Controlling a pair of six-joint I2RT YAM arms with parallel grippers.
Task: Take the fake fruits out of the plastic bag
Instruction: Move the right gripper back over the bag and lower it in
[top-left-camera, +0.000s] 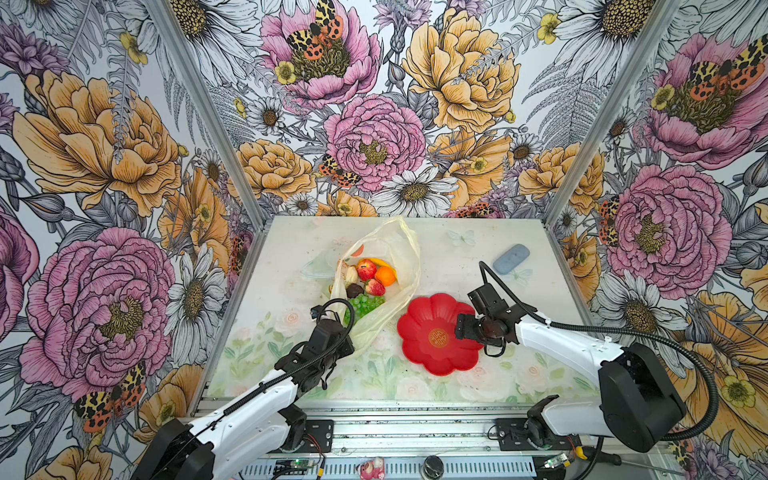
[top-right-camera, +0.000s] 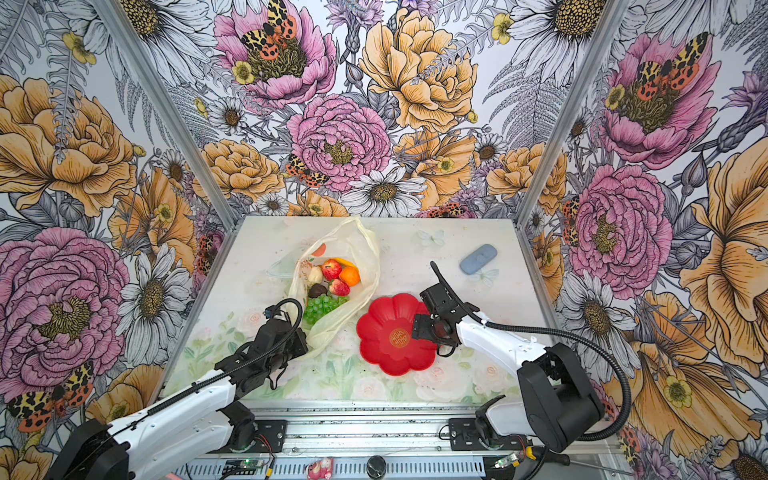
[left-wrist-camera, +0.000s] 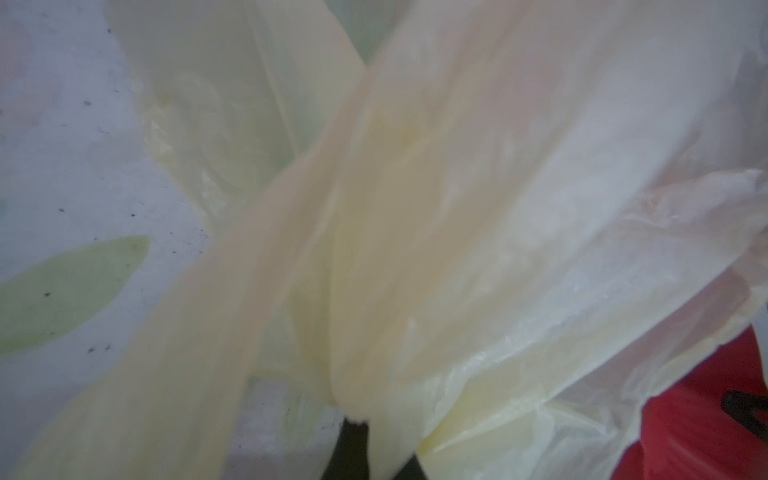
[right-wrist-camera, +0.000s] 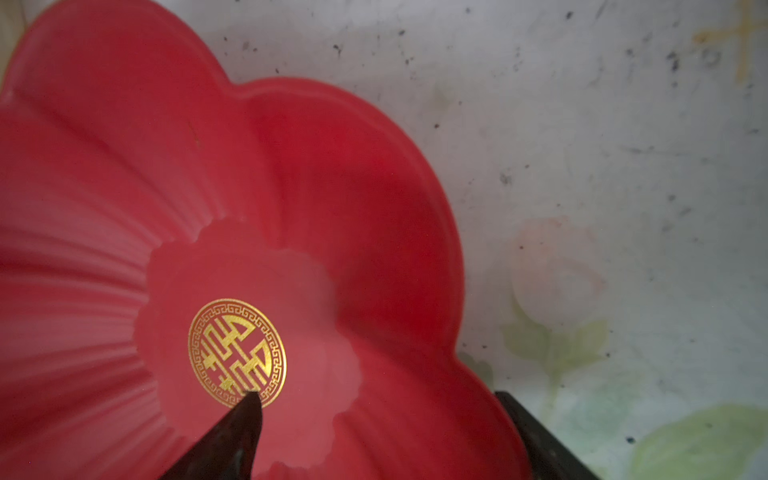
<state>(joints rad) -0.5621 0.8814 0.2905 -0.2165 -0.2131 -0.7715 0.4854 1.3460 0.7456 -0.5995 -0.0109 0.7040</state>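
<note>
The plastic bag (top-left-camera: 401, 245) lies a little left of the middle of the surface (top-left-camera: 453, 270) in both top views, and its mouth is spread wide. The fake fruits (top-right-camera: 331, 269) sit close together inside it. A yellow banana (top-left-camera: 384, 262) is at the top of the pile. A red fruit (top-left-camera: 366, 269) and an orange (top-left-camera: 385, 276) are just under it. A pale pear (top-left-camera: 351, 274) is on the left side. Lower down are a strawberry (top-left-camera: 375, 287) and a dark round fruit (top-left-camera: 354, 290). The green grapes (top-left-camera: 365, 304) are at the bottom of the pile.

The left gripper (left-wrist-camera: 378, 455) is at the lower end of the bag, just below the grapes in both top views. It is squeezed tight and pinches a bunch of the thin plastic. In the left wrist view the bag fills almost the whole picture, and the plastic gathers right at the dark fingertips (left-wrist-camera: 353, 440) at the bottom middle.

A red plate (top-left-camera: 432, 361) shaped like a flower lies just right of the bag. The right gripper (right-wrist-camera: 374, 405) hangs over the right side of the plate. Its fingers stand wide apart and there is nothing between them. In the right wrist view one dark fingertip (right-wrist-camera: 245, 419) shows at the gold sign (right-wrist-camera: 237, 353) in the middle of the plate, and the other is at the plate's edge in the lower right of the frame.

A flat blue thing (top-left-camera: 511, 258) lies in the upper right of the surface, well apart from the bag
</note>
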